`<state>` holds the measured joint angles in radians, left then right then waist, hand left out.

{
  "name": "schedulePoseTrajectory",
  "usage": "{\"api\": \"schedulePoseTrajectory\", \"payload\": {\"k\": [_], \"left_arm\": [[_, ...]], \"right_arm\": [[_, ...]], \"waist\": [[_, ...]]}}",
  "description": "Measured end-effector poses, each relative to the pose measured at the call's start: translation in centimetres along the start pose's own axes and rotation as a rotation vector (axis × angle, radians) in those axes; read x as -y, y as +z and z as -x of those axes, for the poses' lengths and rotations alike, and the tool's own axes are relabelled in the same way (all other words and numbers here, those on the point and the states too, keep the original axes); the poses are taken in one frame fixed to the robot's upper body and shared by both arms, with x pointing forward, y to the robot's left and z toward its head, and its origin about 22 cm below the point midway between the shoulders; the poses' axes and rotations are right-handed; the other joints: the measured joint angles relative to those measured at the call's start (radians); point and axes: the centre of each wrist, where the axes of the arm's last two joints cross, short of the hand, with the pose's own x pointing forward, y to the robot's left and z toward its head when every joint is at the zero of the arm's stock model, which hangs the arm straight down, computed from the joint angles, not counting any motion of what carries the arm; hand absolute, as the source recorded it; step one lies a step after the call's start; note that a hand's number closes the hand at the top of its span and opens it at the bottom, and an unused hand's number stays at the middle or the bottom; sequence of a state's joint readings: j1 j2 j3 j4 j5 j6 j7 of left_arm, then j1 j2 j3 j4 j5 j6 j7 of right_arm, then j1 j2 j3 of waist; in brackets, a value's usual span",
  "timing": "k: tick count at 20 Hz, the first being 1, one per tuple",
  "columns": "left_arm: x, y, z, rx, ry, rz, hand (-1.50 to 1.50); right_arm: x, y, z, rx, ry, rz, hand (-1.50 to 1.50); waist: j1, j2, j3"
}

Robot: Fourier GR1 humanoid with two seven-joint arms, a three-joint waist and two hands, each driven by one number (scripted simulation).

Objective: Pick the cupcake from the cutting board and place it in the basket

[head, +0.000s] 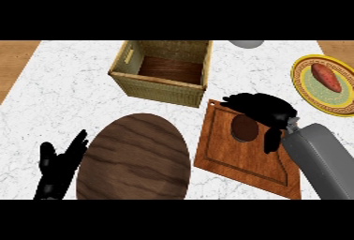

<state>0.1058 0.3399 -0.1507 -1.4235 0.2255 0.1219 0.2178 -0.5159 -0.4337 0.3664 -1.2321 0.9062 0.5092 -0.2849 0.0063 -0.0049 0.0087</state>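
Note:
On the rectangular wooden cutting board at centre right sits the cupcake, seen from above as a brown round top. My right hand hangs over the board's far corner, its fingers spread open above the cupcake's far side and its thumb down along the near right side. The woven basket with a wooden floor stands at the back centre, with nothing in it. My left hand rests open at the lower left, fingers pointing up.
A large dark oval wooden board lies left of the cutting board. A yellow plate with a reddish sweet potato sits at the right edge. A grey rounded object shows at the top.

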Motion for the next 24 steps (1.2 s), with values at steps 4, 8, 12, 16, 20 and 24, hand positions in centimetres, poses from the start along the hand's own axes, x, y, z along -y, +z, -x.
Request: {"api": "schedulePoseTrajectory", "payload": {"k": [4,8,12,16,20,24], "left_arm": [[0.0,0.1,0.1,0.006,-0.004,-0.007,0.00],[-0.1,-0.1,0.1,0.000,-0.003,-0.006,0.00],[-0.2,0.2,0.0,0.006,-0.002,-0.007,0.00],[-0.5,0.0,0.3,0.012,0.000,-0.007,0.00],[-0.2,-0.2,0.4,0.011,-0.002,0.000,0.00],[-0.2,0.0,0.1,0.011,-0.005,-0.006,0.00]], "right_arm": [[-0.8,-0.7,0.1,-0.036,0.020,-0.035,-1.50],[-1.3,-1.4,-0.4,-0.040,0.030,-0.045,-1.50],[-2.1,-1.6,0.4,-0.034,0.025,-0.041,-1.50],[-3.3,-2.3,0.6,-0.031,0.022,-0.041,-1.50],[-3.9,-2.7,1.0,-0.033,0.025,-0.039,1.50],[-4.1,-3.1,1.2,0.000,0.084,-0.013,1.50]], "waist": [[0.000,0.000,-0.001],[-0.001,-0.001,0.001],[0.000,0.000,-0.001],[0.000,0.000,0.000],[0.001,-0.001,0.002],[0.002,0.000,0.000]]}}
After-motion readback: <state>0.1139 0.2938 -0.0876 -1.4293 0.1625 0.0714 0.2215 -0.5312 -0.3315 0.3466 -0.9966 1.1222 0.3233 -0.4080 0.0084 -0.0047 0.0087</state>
